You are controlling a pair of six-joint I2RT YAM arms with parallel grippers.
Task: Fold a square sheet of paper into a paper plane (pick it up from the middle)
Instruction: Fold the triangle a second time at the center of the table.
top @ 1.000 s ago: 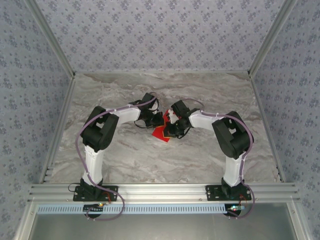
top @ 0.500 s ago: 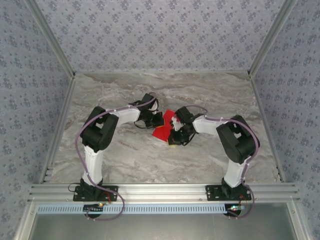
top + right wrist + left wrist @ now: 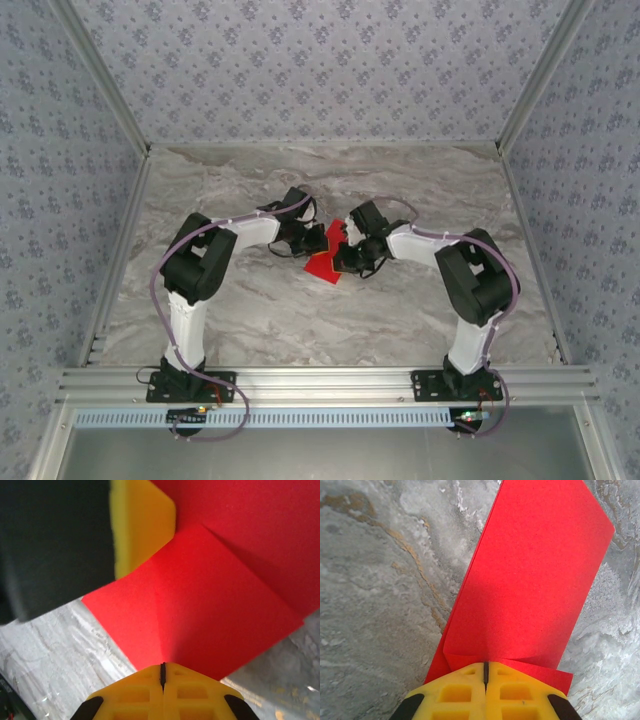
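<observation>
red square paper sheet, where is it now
In the top view the thin red paper sheet is over the middle of the marble table, under the left gripper and right gripper.

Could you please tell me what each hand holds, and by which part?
Only one holds the square sheet of paper: the left hand pinches its folded edge, the right hand holds nothing.
</observation>
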